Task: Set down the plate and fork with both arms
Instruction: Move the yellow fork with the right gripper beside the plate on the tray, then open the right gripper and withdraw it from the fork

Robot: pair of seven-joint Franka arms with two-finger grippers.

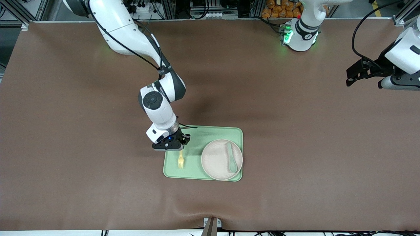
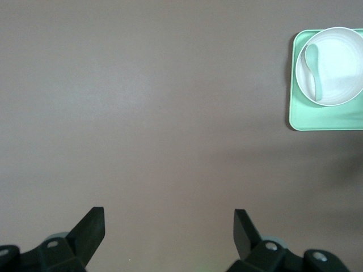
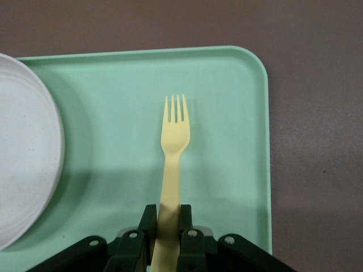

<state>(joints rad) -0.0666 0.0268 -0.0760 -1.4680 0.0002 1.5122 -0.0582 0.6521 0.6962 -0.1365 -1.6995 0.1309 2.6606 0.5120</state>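
fork (image 3: 174, 136): slim, pale yellow plastic. handle end pinched between the fingers of the right gripper (image 3: 166, 222), which are drawn in narrow against it; tines project straight out ahead of the fingertips. long axis runs in line with the gripper's reach, roughly parallel to the tray's short edge, tines toward the front camera. it is low over, or just resting on, the bare half of the tray toward the right arm's end; contact with the tray floor cannot be told.

tray (image 1: 193, 131): rectangular, light green, on the brown table (image 1: 65, 131).

plate (image 1: 216, 160): round, pale beige-pink, seated on the tray's half toward the left arm's end, beside the fork and apart from it. appears already placed.

spoon (image 1: 231, 157): grey-green, lying in the plate.

right gripper, front view (image 1: 179, 150): over the tray edge farther from the front camera.

left gripper (image 2: 169, 226): fingers spread wide, holding nothing, over bare table well apart from the tray at the left arm's end; this arm waits.

judgement: the fork is the last item out. the right arm alone is in position; the coming move likely calls for letting go and a straight withdrawal along the handle axis, so the fork stays parallel to the plate.
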